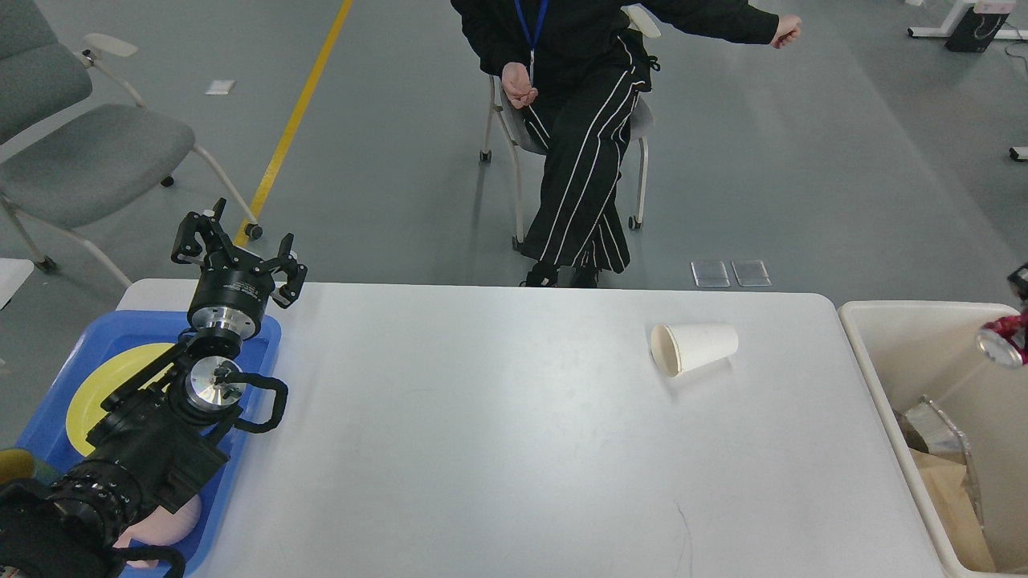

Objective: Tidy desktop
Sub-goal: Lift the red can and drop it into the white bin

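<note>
**One cup lying on the white top**

The desktop [498, 449] is filling most of the lower half of the view, between the blue tray [241, 449] and the cream bin [875, 353]. A paper cup [695, 348] is lying on its side right of centre. The left gripper [238, 245] is hanging over the tray's far corner, fingers spread wide and empty. At the right edge, the right gripper [1018, 281] is barely showing above a red can [1000, 341]; I cannot tell its state.

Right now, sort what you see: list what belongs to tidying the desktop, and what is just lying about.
Job:
desktop
paper cup lying on its side
cream bin
blue tray
left gripper, open

Lying about:
grey chair
seated person
</note>
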{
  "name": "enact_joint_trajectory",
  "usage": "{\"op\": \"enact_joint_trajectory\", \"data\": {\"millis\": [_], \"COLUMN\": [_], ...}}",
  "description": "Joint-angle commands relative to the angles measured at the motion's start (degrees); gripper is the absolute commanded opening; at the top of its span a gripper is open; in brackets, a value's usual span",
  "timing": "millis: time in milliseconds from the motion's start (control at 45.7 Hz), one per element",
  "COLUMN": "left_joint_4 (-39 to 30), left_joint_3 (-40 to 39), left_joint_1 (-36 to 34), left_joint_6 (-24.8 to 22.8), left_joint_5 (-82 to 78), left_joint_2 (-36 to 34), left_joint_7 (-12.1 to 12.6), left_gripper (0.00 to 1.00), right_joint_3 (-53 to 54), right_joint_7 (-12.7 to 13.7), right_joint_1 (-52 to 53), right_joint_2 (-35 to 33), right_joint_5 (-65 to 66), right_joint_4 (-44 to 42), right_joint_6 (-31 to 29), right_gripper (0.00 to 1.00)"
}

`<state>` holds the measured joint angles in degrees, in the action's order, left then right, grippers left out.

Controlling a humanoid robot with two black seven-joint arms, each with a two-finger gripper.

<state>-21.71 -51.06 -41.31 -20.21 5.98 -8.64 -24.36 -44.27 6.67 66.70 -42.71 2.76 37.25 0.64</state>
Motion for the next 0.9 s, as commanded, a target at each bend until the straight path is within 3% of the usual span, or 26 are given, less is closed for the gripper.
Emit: {"op": "enact_joint_trajectory", "data": {"millis": [0, 88, 109, 197, 613, 876], "left_joint_4": [0.0, 0.0, 0.0, 0.0, 0.0, 0.0], "left_joint_3": [0.0, 0.0, 0.0, 0.0, 0.0, 0.0], "left_joint_1": [0.0, 0.0, 0.0, 0.0, 0.0, 0.0], "left_joint_6": [0.0, 0.0, 0.0, 0.0, 0.0, 0.0], "left_joint_5": [0.0, 0.0, 0.0, 0.0, 0.0, 0.0], "left_joint_2": [0.0, 0.0, 0.0, 0.0, 0.0, 0.0], "left_joint_7": [0.0, 0.0, -0.1, -0.1, 0.0, 0.0], "left_gripper": [0.96, 0.96, 0.96, 0.96, 0.96, 0.96], "right_joint_3": [0.5, 0.6, 0.7, 0.8, 0.5, -0.6], "right_joint_7": [0.0, -0.1, -0.1, -0.1, -0.1, -0.1], "right_joint_1": [-8.5, -13.5, -14.5, -18.4, -18.8, -6.1], "right_joint_2": [3.4, 7.3, 8.3, 11.8, 14.8, 15.0], "right_joint_5": [0.0, -0.1, -0.1, -0.2, -0.2, -1.0], "right_joint_4": [-5.3, -12.2, -13.8, -17.8, -18.1, -16.1], "right_joint_6": [0.7, 1.5, 1.6, 1.6, 1.5, 0.1], "right_gripper": [0.43, 0.95, 1.0, 1.0, 1.0, 1.0]}}
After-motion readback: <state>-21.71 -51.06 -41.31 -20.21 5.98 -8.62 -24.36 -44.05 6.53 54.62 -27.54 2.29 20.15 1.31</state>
